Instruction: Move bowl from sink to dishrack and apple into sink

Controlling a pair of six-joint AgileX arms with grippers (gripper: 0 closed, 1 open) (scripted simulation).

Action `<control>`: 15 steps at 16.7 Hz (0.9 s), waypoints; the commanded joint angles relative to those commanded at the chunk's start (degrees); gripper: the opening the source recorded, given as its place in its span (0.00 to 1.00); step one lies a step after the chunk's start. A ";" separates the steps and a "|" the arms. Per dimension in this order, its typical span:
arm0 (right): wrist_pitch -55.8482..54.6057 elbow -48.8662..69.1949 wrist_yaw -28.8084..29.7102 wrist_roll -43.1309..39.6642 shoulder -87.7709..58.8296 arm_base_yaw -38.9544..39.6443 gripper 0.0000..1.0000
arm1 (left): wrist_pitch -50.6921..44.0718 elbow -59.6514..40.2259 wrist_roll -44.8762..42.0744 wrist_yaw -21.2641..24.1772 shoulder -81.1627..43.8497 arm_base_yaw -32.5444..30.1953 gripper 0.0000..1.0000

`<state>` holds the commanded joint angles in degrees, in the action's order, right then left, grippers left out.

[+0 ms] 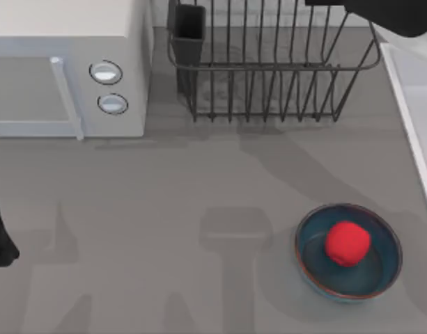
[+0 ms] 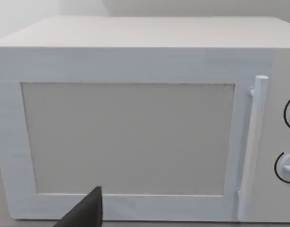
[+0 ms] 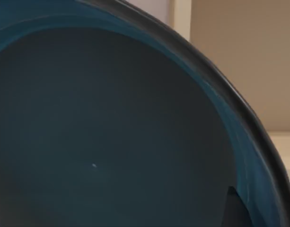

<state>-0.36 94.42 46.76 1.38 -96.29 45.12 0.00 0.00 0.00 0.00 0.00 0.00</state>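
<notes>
Near the counter's front right corner, a bowl cradles the apple, so the fruit awaits lifting. At the right edge lies the sink; the dishrack stands at the back, bare. Up close, the right wrist view shows a second bowl, probably carried rackward; whether the right pincer grips it I cannot tell. Left arm idles by the microwave.

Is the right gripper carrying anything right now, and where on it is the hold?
A round teal-blue bowl sits right against the right wrist camera, so it looks held, probably at its rim; the contact point itself cannot be seen.
</notes>
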 joint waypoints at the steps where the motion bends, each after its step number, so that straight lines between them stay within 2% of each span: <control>1: -1.27 -0.51 -0.21 -0.02 -0.94 -0.30 0.00 | 0.00 0.00 0.00 0.00 0.00 0.00 1.00; 4: -8.55 -3.49 -1.64 -0.12 -5.41 -1.78 0.00 | 0.00 0.00 0.00 0.00 0.00 0.00 1.00; 11: -34.06 -14.43 -6.86 -0.24 -17.88 -7.06 0.00 | 0.00 0.00 0.00 0.00 0.00 0.00 1.00; 15: -39.76 -18.02 -8.63 -0.36 -20.84 -8.90 0.00 | 0.00 0.00 0.00 0.00 0.00 0.00 1.00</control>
<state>-40.12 76.40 38.12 1.02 -117.13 36.22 0.00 0.00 0.00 0.00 0.00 0.00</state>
